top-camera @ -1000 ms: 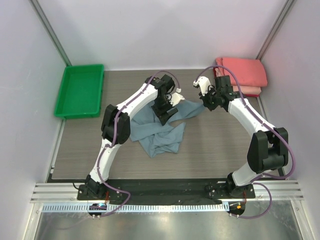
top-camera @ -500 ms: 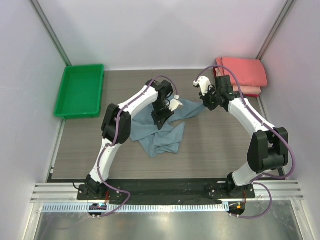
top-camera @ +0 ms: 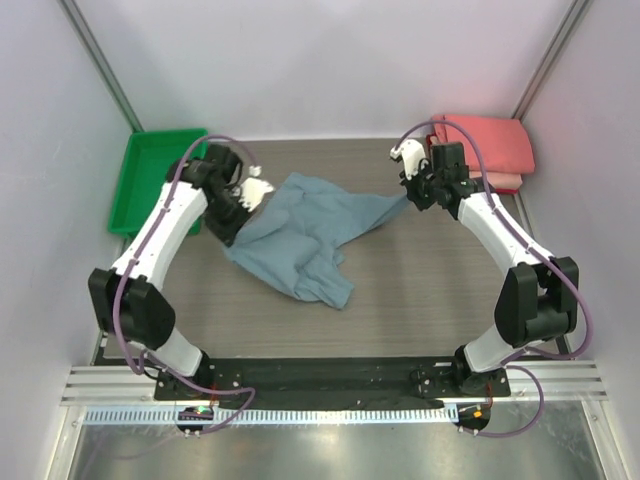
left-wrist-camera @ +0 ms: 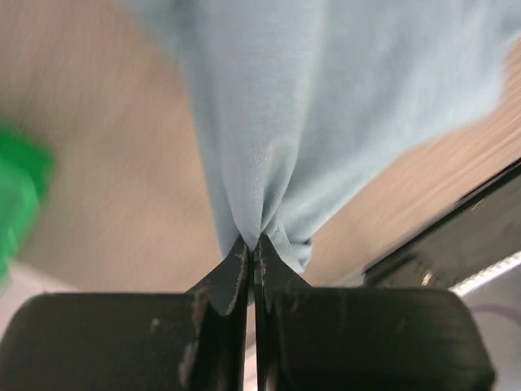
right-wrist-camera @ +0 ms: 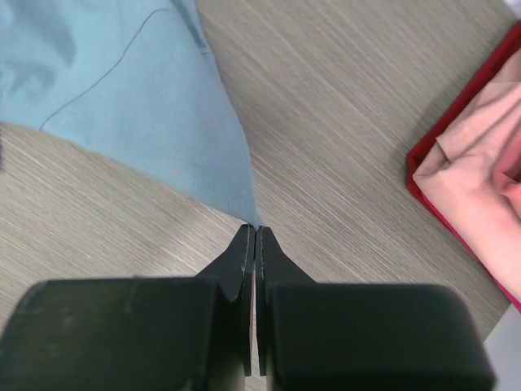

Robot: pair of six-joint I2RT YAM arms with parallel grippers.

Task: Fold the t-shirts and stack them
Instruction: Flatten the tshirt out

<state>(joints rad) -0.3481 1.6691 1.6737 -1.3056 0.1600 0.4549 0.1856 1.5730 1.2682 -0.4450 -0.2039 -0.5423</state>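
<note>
My left gripper (left-wrist-camera: 252, 244) is clamped on the blue shirt (top-camera: 310, 235) at its ten o'clock edge, and my right gripper (right-wrist-camera: 256, 230) is clamped on its two o'clock tip.

Blue shirt (top-camera: 310, 235): dusty blue-grey, unfolded, pulled out across mid-table between my two grippers. My left gripper (left-wrist-camera: 252, 248) pinches a bunched fold at its left end, and the cloth fans out from the tips. My right gripper (right-wrist-camera: 256, 230) pinches a pointed corner at its right end. The middle is wrinkled, with a crumpled lobe lying toward the near side. Pink shirts (top-camera: 485, 145): coral-red and pink, folded into flat rectangles, stacked in the far right corner, well apart from the blue shirt.
</note>
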